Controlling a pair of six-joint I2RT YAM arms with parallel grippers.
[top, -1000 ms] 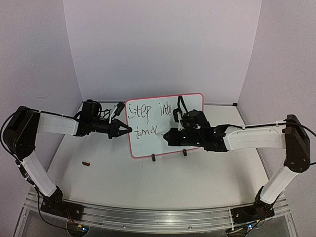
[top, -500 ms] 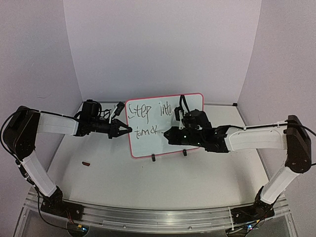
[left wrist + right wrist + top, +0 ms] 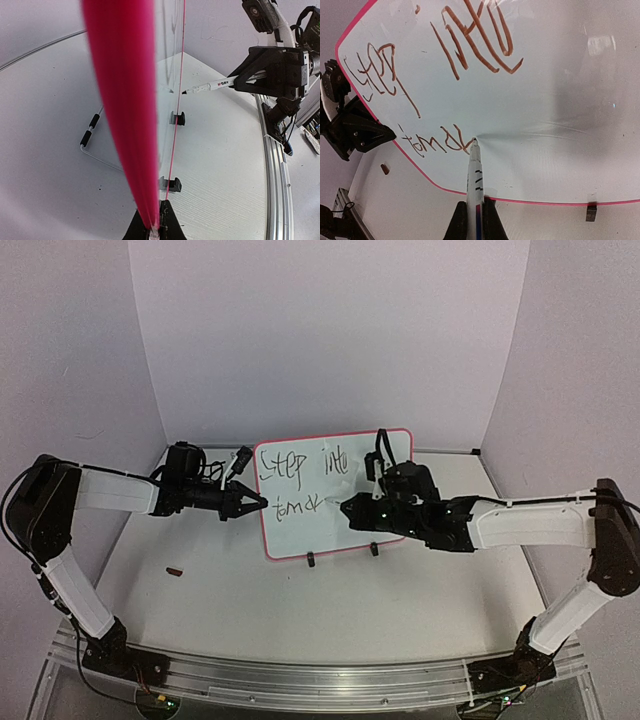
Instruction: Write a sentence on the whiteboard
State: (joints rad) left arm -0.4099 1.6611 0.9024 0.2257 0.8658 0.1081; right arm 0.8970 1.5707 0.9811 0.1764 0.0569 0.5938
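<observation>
Right now the big white tabletop holds the whiteboard. It stands up on its long edge near the middle, a bit toward 12 o'clock. The left claw is pressed together on the board's pink edge at 9 o'clock. The right claw reaches in from 3 o'clock and pinches a marker. The sentence is on the board in two lines and starts "Step into". The marker tip sits right at the end of the lower line. Two little black clips sit on the board's bottom edge. A tiny brown bit lies on the tabletop at 8 o'clock, well apart from the board.
</observation>
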